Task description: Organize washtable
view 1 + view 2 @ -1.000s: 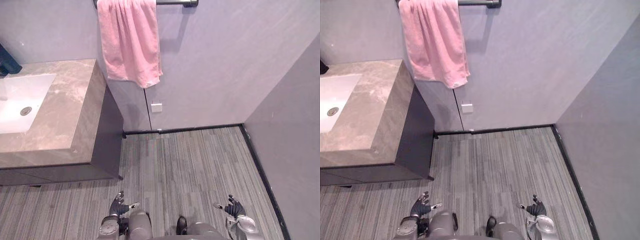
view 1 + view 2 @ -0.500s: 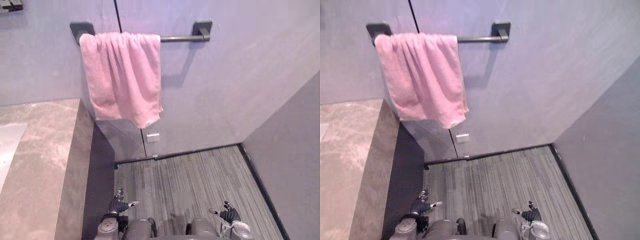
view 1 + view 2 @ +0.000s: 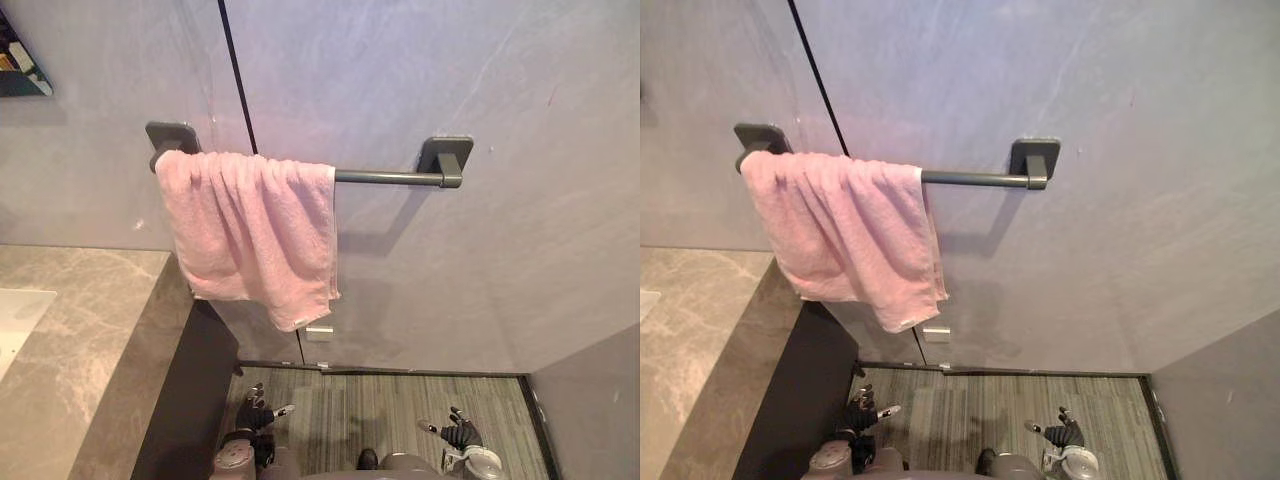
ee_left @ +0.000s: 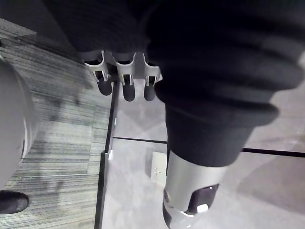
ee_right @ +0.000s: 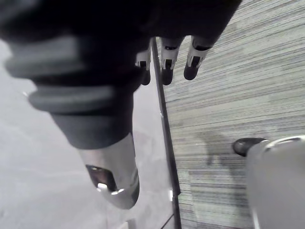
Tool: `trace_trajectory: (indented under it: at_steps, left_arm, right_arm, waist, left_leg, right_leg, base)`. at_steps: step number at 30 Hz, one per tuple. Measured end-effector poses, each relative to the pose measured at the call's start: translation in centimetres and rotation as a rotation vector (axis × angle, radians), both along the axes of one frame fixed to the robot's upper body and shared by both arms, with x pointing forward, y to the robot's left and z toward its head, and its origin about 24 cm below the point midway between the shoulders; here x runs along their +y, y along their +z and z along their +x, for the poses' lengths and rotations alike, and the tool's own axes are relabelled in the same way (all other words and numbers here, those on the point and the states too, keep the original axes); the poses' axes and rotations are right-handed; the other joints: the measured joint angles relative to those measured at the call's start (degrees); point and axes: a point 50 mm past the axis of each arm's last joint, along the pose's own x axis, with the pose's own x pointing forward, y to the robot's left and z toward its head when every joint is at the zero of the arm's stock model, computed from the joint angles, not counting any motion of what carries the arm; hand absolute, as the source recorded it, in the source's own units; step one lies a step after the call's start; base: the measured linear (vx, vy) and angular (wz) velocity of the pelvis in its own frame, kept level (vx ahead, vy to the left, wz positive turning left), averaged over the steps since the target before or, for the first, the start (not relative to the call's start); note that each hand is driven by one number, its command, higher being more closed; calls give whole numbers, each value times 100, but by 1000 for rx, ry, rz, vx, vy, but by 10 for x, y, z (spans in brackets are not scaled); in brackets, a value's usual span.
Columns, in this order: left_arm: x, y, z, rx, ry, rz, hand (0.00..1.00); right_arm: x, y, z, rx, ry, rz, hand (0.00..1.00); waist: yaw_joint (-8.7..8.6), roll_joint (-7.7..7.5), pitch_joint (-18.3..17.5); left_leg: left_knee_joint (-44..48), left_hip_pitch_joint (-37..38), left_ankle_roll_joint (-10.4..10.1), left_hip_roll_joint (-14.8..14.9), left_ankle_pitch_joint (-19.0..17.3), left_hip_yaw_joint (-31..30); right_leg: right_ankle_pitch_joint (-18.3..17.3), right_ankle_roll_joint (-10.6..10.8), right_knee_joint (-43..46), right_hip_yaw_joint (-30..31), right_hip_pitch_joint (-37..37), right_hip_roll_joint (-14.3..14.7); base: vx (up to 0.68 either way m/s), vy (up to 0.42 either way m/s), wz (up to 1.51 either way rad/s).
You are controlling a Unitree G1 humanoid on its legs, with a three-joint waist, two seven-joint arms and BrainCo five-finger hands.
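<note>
A pink towel (image 3: 250, 235) hangs bunched over the left end of a dark wall rail (image 3: 390, 177), above the right end of the brown stone washtable (image 3: 75, 350). The white basin's corner (image 3: 15, 320) shows at the far left. My left hand (image 3: 258, 413) hangs low beside me over the floor, fingers relaxed and holding nothing; its fingers (image 4: 125, 86) point at the skirting. My right hand (image 3: 458, 432) hangs low on the other side, also relaxed and empty, its fingers (image 5: 167, 62) over the striped floor.
A grey wall stands straight ahead with a small white socket plate (image 3: 320, 332) under the towel. A dark cabinet side (image 3: 190, 400) drops below the counter. Grey striped floor (image 3: 400, 410) runs to a side wall (image 3: 590, 410) on the right. A shelf corner (image 3: 18, 65) shows top left.
The camera has tilted up and turned: the towel and rail now sit lower in the picture, and less counter and floor show. Both hands still hang low and open.
</note>
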Motion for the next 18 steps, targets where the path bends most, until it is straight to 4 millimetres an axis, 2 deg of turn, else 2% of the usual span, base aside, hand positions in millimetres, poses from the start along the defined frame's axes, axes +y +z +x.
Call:
trace_trajectory:
  at_steps: [1,3,8,13,18]
  left_arm:
    - [1,-1,-1,5,0,1,0]
    - [6,-2,-6,18,2,16,0]
    - [11,-5,-13,48,0,29,0]
    - [12,-8,-18,71,-4,34,0]
    - [15,-3,-11,35,-4,39,0]
  right_arm:
    - [-3,-1,-2,9,-11,-4,0]
    - [6,-4,-7,23,-19,24,0]
    - [7,-8,-19,58,-19,24,0]
    - [8,-11,-24,87,-18,31,0]
    - [1,-14,-29,115,-15,15,0]
  waist:
    - [7,63,-25]
    - [18,-106,-102]
    - [-2,-175,-147]
    - [-6,-165,-154]
    - [-9,-170,-200]
  left_leg:
    - [-275,50,-120,-25,197,-11]
    - [-612,241,-55,-225,288,94]
    - [-1106,554,33,-497,469,208]
    - [-1532,772,32,-623,671,260]
    - [-1901,837,23,-696,903,7]
  right_leg:
    - [-31,84,3,92,4,7]
    - [44,206,-146,210,38,-134]
    - [124,330,-380,295,164,-275]
    - [157,338,-471,338,218,-293]
    - [240,309,-626,226,255,-276]
  base:
    - [77,145,-20]
    - [63,114,-17]
    - [34,66,-5]
    - [12,15,-3]
    - [-12,-19,13]
